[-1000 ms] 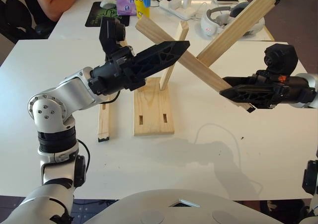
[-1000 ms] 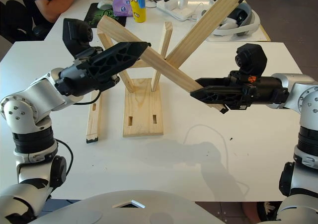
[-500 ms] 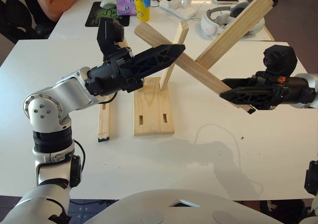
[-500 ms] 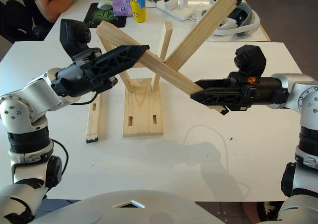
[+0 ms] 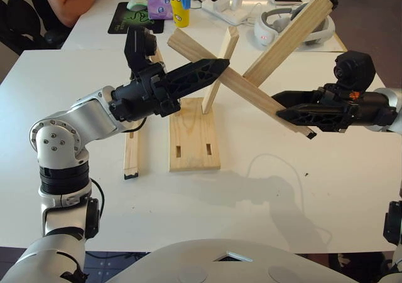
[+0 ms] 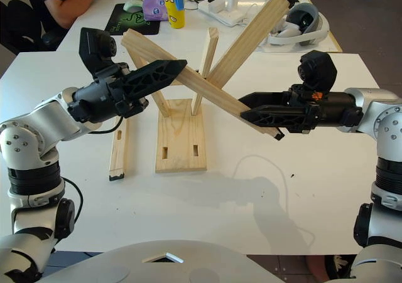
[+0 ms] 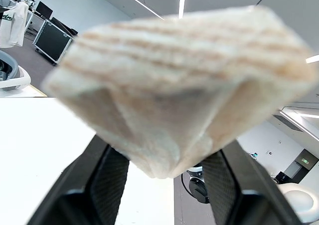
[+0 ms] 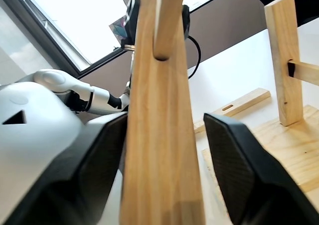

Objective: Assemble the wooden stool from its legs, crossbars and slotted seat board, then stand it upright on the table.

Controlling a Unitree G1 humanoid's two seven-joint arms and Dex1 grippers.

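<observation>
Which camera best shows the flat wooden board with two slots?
The right eye view: the flat pale wooden slotted board lies open, both slots clear. Left eye view matches; the right wrist view catches a corner.

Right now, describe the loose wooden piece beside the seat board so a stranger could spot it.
On the white table, find the slotted seat board in the middle. To the robot's left of it lies a narrow wooden bar, parallel to it. It alone lies loose: two legs stand on the board, the crossed sticks are held aloft.
</observation>
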